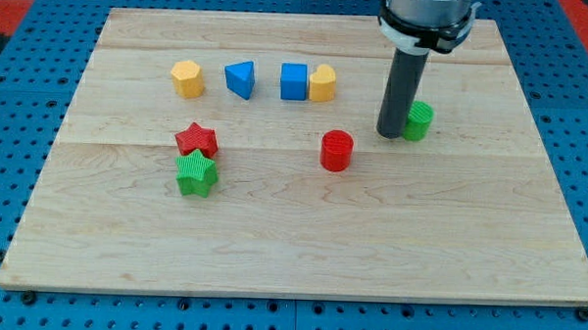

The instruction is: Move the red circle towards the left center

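Observation:
The red circle stands near the middle of the wooden board. My tip is to the circle's right and slightly above it in the view, a short gap away. The tip stands right beside a green circle, on its left side, and partly hides it. A red star and a green star sit touching each other at the view's left centre.
Along the view's top runs a row: a yellow hexagon, a blue triangle, and a blue cube touching a yellow block. The board lies on a blue pegboard surface.

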### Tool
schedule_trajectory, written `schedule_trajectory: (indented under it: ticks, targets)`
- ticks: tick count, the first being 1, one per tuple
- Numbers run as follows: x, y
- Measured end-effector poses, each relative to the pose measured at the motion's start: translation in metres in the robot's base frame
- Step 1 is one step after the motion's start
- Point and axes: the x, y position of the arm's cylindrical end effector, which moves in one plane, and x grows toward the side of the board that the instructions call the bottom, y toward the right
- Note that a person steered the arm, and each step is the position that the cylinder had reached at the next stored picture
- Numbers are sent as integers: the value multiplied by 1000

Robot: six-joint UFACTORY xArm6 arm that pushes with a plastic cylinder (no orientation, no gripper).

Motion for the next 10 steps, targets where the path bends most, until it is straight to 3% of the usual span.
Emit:
schedule_trajectory:
  ticks: [2,6,10]
  targets:
    - [-7,-80]
    - [30,-122]
    - [45,-121]
